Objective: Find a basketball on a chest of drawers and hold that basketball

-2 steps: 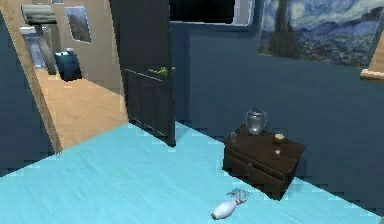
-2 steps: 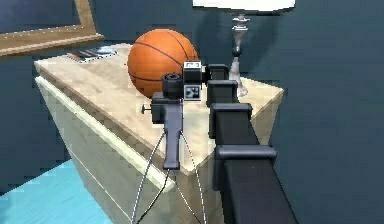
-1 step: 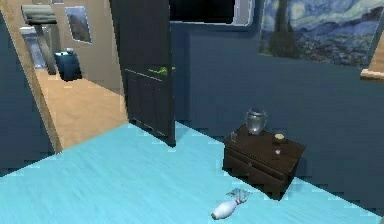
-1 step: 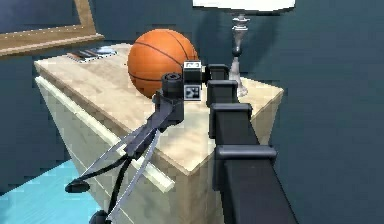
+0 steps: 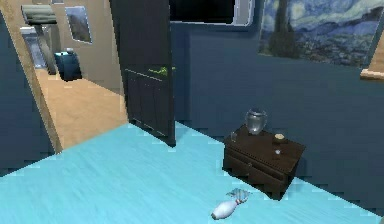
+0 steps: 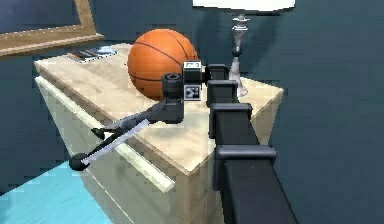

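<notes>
An orange basketball (image 6: pixel 160 58) rests on the light wooden top of a chest of drawers (image 6: pixel 100 85) in the arm side view. My dark arm (image 6: pixel 240 150) rises from the bottom edge toward it, with two white marker squares (image 6: pixel 192 78) at its end, close against the ball's right side. The gripper (image 6: pixel 88 154) runs from there down to the left, its thin fingers (image 6: pixel 120 132) lying across the chest's top edge and front. I cannot tell whether it holds anything, or whether it touches the ball.
A lamp (image 6: pixel 240 45) stands on the chest right of the ball, flat items (image 6: pixel 95 52) lie at its back left, below a wood-framed picture (image 6: pixel 40 28). Ahead: a dark door (image 5: pixel 145 65), a low dark nightstand (image 5: pixel 262 158) with a glass vase (image 5: pixel 256 122), a white object (image 5: pixel 226 207) on the turquoise floor.
</notes>
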Controlling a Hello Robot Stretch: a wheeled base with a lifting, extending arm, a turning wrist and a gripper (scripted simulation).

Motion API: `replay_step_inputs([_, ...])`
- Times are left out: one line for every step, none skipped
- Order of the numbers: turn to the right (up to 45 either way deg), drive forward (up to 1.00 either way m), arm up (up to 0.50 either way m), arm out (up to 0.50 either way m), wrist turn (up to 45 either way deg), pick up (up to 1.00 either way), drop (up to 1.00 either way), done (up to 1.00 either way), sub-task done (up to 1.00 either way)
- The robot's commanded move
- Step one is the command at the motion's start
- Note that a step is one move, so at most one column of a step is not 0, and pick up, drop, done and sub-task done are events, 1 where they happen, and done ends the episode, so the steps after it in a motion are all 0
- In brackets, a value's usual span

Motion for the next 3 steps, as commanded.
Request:
replay_step_inputs([0.0, 0.0, 0.0, 0.0, 45.0, 0.0, 0.0, 0.0, 0.0])
replay_step_inputs([0.0, 0.0, 0.0, 0.0, 27.0, 0.0, 0.0, 0.0, 0.0])
replay_step_inputs([0.0, 0.0, 0.0, 0.0, 0.0, 1.0, 0.0, 0.0, 0.0])
